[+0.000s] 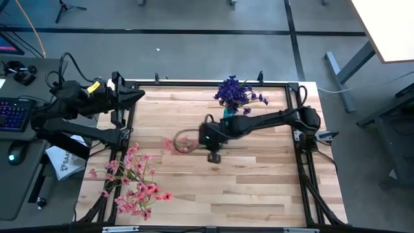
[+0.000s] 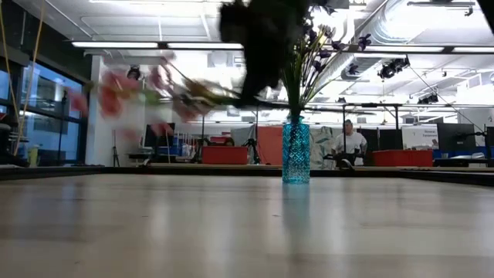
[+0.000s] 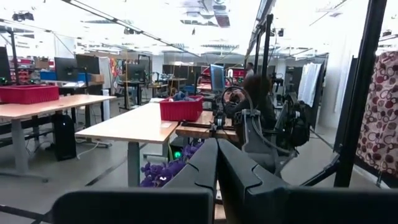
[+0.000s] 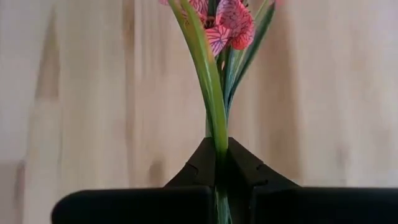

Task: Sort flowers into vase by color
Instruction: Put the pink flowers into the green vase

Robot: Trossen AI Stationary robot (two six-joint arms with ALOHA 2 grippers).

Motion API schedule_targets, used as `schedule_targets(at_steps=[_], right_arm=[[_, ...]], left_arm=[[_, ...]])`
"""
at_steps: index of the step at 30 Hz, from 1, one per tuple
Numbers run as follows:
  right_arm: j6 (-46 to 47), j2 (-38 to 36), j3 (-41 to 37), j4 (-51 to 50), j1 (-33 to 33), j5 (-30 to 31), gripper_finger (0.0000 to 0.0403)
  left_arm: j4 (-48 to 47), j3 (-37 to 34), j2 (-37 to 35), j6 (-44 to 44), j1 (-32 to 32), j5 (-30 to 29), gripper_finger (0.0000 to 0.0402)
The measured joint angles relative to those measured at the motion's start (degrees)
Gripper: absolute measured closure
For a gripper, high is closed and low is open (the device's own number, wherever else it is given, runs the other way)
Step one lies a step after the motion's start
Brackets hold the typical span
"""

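Observation:
My right gripper (image 1: 202, 137) hangs over the middle of the table, shut on a pink-blossomed sprig (image 1: 179, 144). In the low view the sprig (image 2: 139, 86) shows blurred, high above the tabletop. A blue glass vase (image 2: 296, 152) stands on its base toward the far edge. Purple sprigs (image 1: 236, 94) stick into the vase by their stems. More pink sprigs (image 1: 132, 184) are bunched at the near-left corner. My left gripper (image 3: 216, 163) is shut and waits at the far-left corner. My right gripper pinches the pink sprig's green stem (image 4: 217, 140) between its two fingers (image 4: 199, 165), some way below the blossoms (image 4: 230, 25). The stem runs along the fingers and out past their tips. The sprig is lifted clear of the table, its blossoms toward the table's left.
Dark frame rails (image 1: 304, 162) run along the table's left, right and far edges. A keyboard and a mouse sit on a desk (image 1: 16, 116) left of the table. Bare wood lies between the vase and the near edge.

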Motion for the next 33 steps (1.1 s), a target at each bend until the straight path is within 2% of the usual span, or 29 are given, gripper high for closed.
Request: schedule_targets(at_steps=[5, 8, 11, 14, 17, 19, 25, 29, 33], right_arm=[[10.09, -13.43, -21.97, 10.69, 3.3, -2.06, 0.0401], [19.3, -23.78, -33.58, 19.81, 6.05, -3.0, 0.0401], [27.08, -32.21, -40.97, 31.92, 9.07, -2.46, 0.0402], [29.35, -36.52, -43.91, 43.6, 11.21, 2.31, 0.0402], [25.18, -36.84, -42.11, 51.91, 11.41, 8.08, 0.0402], [20.2, -35.64, -38.43, 55.45, 10.48, 9.26, 0.0402], [2.75, -32.84, -23.45, 55.84, 7.22, 8.2, 0.0402], [-5.07, -31.86, -15.7, 55.01, 5.11, 6.12, 0.0402], [-5.94, -29.37, -11.2, 55.21, 2.84, 0.98, 0.0402]], left_arm=[[-0.04, 0.0, -0.37, 0.02, -0.02, -0.07, 0.0401], [0.0, 0.0, -0.35, 0.42, -0.02, -2.95, 0.0401], [0.62, 0.0, 0.53, 2.96, -0.02, -7.07, 0.0401], [2.79, 0.0, 2.55, 5.22, -0.02, -10.65, 0.0399], [5.19, 0.0, 5.55, 5.94, -0.01, -11.54, 0.039], [6.03, 0.0, 7.77, 5.55, -0.02, -11.45, 0.0379], [8.24, 0.0, 14.12, 0.0, -0.1, -8.66, 0.0309], [17.54, 0.0, 17.65, -3.88, -1.21, -2.55, 0.0251], [29.14, 0.13, 21.24, -5.31, -3.02, 3.83, 0.0207]])
